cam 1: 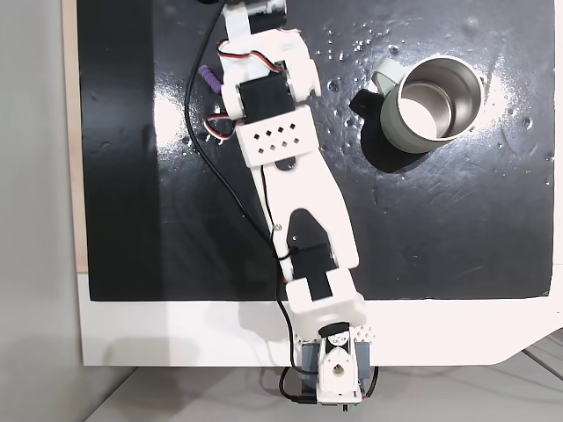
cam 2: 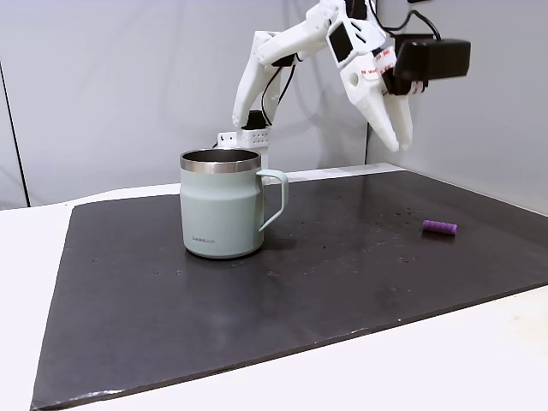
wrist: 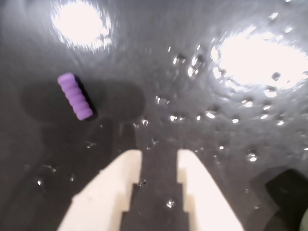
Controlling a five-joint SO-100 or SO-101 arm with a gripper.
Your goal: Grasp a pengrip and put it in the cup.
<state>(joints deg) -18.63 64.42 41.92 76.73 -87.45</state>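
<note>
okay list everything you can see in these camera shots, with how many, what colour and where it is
pengrip: one, light purple, ribbed, lying flat on the black mat, apart from the mug; in the wrist view it lies up and left of the fingertips.
cup: one, pale grey-green mug with a steel rim and inside, upright on the mat, nothing visible inside; handle toward the pengrip side in a fixed view.
mat: one, black and glossy, with small specks, covering most of the table.
table: one, white, showing around the mat's edges.
cable: one, black, running alongside the arm.
arm: one, white with black motors, reaching across the mat.
gripper: one, white, raised above the mat, slightly open, holding nothing.
</note>
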